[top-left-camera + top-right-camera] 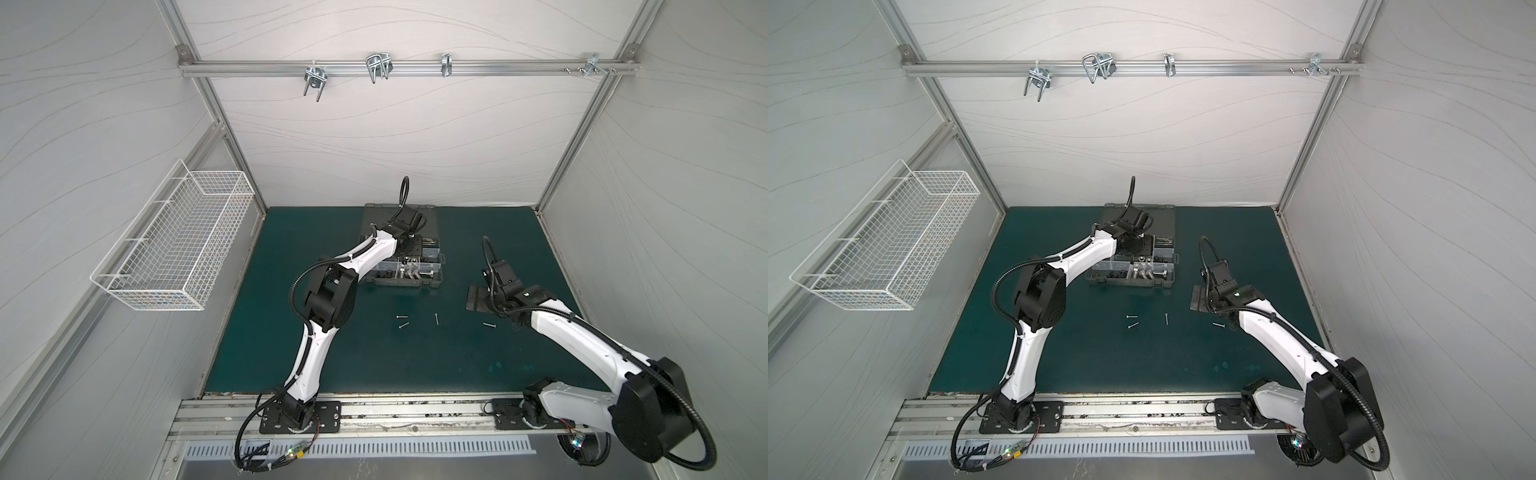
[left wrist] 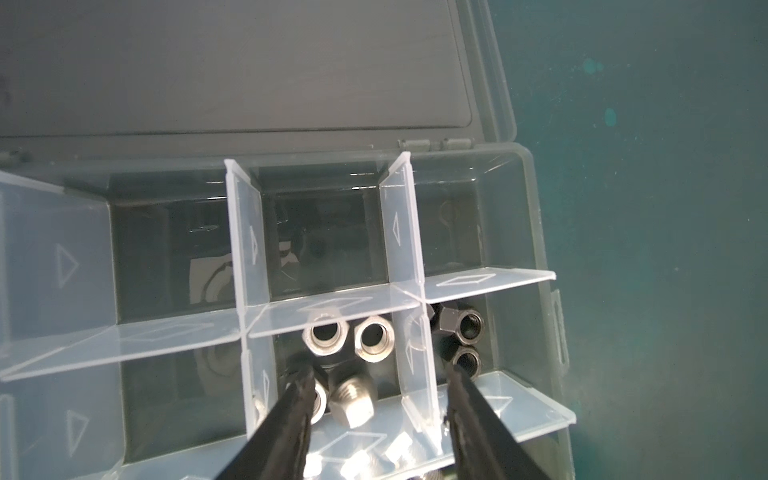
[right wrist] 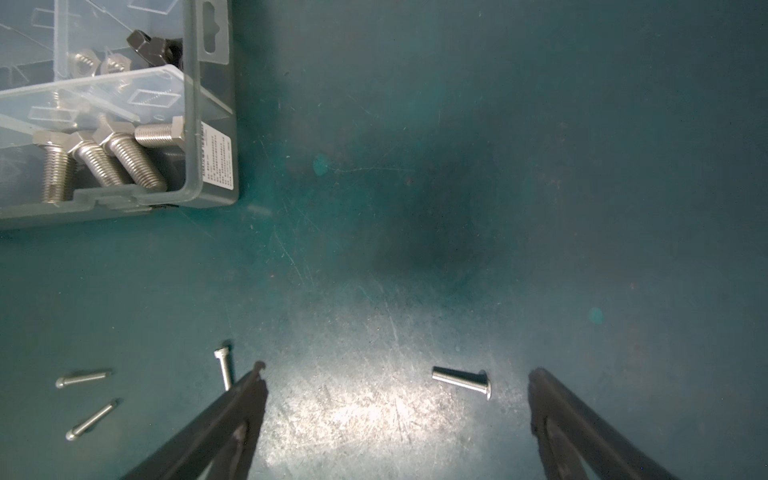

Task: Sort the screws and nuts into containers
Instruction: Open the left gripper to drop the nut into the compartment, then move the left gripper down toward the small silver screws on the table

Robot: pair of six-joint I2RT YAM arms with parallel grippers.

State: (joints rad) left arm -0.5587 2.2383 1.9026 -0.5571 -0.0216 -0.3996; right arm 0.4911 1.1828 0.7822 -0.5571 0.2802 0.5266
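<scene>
Silver hex nuts (image 2: 374, 355) are sitting in one organizer case (image 2: 528, 208) compartment, your left pincer (image 2: 378, 378) hanging released and empty above to feed it, while your right pincer (image 3: 397, 374) is straddling, wide open, a thin silver screw (image 3: 461, 382) on the worktop (image 3: 457, 166), seemingly for pickup.

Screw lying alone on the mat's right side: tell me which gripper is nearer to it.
Right. The right gripper hovers open above that screw, which shows between its jaws; the left gripper is far off, over the organizer case.
</scene>
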